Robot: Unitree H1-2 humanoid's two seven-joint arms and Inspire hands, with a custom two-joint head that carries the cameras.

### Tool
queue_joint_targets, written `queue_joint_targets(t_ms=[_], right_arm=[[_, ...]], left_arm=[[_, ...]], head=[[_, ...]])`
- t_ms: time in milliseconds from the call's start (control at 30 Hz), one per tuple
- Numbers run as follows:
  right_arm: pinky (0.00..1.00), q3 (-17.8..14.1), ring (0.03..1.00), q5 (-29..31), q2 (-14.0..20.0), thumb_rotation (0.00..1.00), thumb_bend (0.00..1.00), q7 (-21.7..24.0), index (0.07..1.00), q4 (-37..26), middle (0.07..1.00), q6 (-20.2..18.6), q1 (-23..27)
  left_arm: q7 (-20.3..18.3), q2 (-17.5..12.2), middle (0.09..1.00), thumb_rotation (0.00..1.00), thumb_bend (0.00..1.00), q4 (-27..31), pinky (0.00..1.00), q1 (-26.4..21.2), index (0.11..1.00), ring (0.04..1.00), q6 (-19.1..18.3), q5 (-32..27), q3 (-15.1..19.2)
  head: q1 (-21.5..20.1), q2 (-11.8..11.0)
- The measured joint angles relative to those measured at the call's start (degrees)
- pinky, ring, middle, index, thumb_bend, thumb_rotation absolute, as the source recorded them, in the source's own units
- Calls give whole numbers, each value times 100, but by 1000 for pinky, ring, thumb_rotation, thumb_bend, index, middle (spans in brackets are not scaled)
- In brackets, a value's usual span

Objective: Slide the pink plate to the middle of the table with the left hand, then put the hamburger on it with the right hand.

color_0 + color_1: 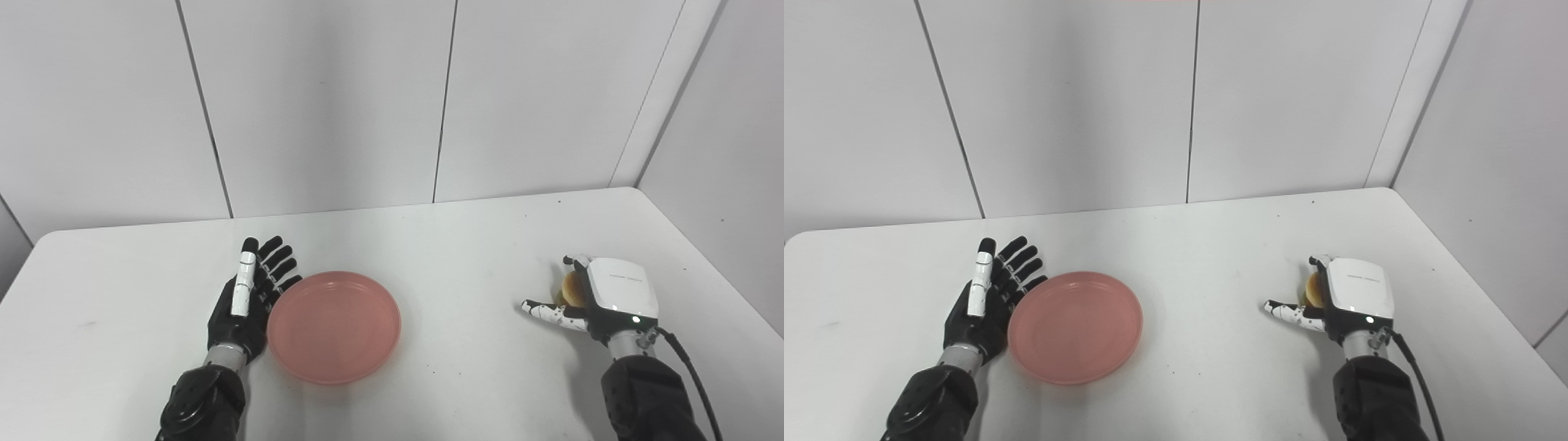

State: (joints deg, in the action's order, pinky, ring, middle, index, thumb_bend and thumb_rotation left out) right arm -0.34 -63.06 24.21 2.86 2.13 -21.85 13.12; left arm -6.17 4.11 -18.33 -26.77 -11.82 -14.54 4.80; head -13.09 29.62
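Nearest the camera, at the left, the left hand [245, 300] lies flat and released, fingers spread and straight, its inner edge touching the left rim of the pink plate [334, 326]. The plate sits a little left of the counter's middle, flat and empty. It looks like a light, stiff, shallow plastic dish with a raised rim; on this smooth top it should slide easily, so a sideways push low against the rim seems the sensible contact, kept gentle so the plate does not spin or skate past the middle.

Further right, well apart from the plate, the right hand [603, 297] is curled round the hamburger [572, 289], with the thumb pointing left. Only a tan sliver of bun shows past the white back of the hand, so I cannot tell whether the fingers truly grip it. It is probably a light toy, perhaps soft or layered, best held across the sides of the bun.

The counter [465, 245] is plain white, matte, faintly speckled, with rounded corners. White panelled walls [318, 104] close in behind and on the right.
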Motion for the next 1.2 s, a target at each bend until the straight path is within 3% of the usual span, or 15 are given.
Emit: queue_joint_targets(t_ms=[167,267,500,633,667,767,967,1200], right_arm=[[717,99,755,427,125,758,755,-579,722,587,762,259,250],[594,149,675,612,160,720,745,-775,701,784,722,293,370],[520,365,609,796,217,664,750,-1197,672,1153,664,301,437],[447,385,530,1083,291,632,745,-1492,613,1449,583,511,546],[310,383,372,1170,309,645,746,-1599,479,1568,438,615,582],[165,357,205,1467,401,579,703,-1938,302,2052,265,958,781],[136,450,178,1726,466,513,673,-2056,271,2104,234,1042,807],[146,453,190,2004,501,503,663,-1915,284,1545,246,1044,513]], left_arm=[[-36,-94,833,802,851,1,746,-5,775,849,-10,1,-23],[-34,-128,832,795,849,105,765,15,770,849,-127,1,-36],[-32,-139,818,783,848,240,759,82,755,839,-253,0,-46],[-28,-153,827,789,847,242,743,79,759,843,-265,0,-29],[-27,-156,827,781,860,241,751,77,761,840,-265,-1,-23],[-27,-156,832,769,867,236,767,70,763,841,-272,-20,-5],[-25,-159,828,776,863,237,755,57,766,831,-283,-25,17],[-25,-153,827,778,869,233,749,56,766,836,-279,-12,-12]], head=[[26,114],[18,140],[61,228],[88,246],[88,246],[70,228],[97,220],[141,202]])
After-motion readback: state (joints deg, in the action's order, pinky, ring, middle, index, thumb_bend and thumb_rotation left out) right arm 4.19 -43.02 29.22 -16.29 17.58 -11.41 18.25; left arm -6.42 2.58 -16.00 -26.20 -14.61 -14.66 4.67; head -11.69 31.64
